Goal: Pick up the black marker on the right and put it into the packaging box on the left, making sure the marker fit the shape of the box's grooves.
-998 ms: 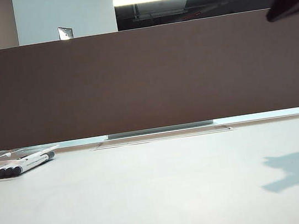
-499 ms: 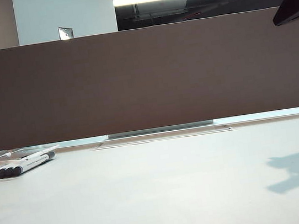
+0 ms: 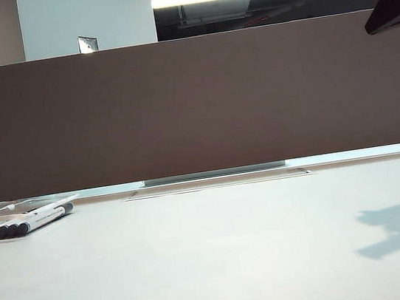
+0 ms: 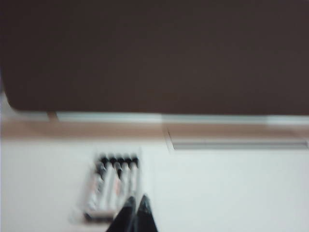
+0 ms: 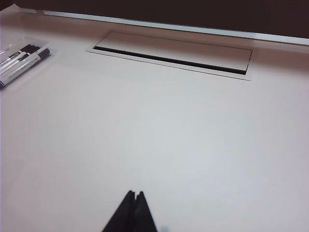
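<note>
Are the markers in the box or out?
In. The markers lie side by side in the box, caps lined up. Both grippers, left and right, are shut and empty.

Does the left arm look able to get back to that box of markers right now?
Probably yes. The left gripper, shut and empty, hangs just short of the box, with only bare table around it. The right gripper, also shut, is far off over open table, so it is not in the way.
</note>
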Motion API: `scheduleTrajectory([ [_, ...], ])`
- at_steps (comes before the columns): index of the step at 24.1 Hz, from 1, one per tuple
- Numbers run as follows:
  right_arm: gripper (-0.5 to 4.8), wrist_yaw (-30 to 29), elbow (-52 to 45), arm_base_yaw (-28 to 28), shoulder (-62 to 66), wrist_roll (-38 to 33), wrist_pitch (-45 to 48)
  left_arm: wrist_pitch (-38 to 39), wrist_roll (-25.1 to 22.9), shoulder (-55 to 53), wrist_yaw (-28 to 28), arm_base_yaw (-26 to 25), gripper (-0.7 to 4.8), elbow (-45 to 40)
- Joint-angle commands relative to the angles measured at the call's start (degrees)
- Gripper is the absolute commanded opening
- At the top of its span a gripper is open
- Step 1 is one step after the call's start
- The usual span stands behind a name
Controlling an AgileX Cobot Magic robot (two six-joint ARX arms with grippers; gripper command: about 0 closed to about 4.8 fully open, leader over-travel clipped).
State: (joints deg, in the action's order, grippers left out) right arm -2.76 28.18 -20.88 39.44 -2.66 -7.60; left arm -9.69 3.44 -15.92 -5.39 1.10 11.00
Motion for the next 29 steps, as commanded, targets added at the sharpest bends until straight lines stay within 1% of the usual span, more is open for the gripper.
scheduleTrajectory([
  [1,-0.05,0.26,0.28,-0.11,-0.2,0.13,0.92,-0.66,-0.2,5.18,0.07,-1.36,-0.06,-2.73],
  [3,-0.05,0.13,0.28,-0.11,-0.2,0.13,0.92,-0.61,-0.2,9.14,0.07,-2.32,-0.06,-5.49],
  [10,-0.05,0.22,0.28,-0.11,-0.2,0.13,0.94,-0.72,-0.2,10.1,0.07,-1.53,-0.06,-8.61],
  [13,-0.05,0.22,0.28,-0.11,-0.2,0.13,0.92,-0.39,-0.2,13.09,0.07,-0.98,-0.06,-10.88],
  [18,-0.05,0.22,0.28,-0.11,-0.2,0.13,0.92,2.58,-0.22,15.5,0.07,-1.05,-0.06,-10.84],
  [23,-0.05,0.22,0.28,-0.11,-0.2,0.13,0.94,3.56,-0.24,15.58,0.07,-1.03,-0.06,-10.84],
  [27,-0.05,0.22,0.28,-0.11,-0.2,0.13,0.94,6.49,-0.24,15.58,0.07,-0.98,-0.06,-10.84],
  [29,-0.05,0.22,0.28,-0.11,-0.2,0.13,0.92,6.8,-0.26,15.58,0.07,-0.98,-0.06,-10.84],
])
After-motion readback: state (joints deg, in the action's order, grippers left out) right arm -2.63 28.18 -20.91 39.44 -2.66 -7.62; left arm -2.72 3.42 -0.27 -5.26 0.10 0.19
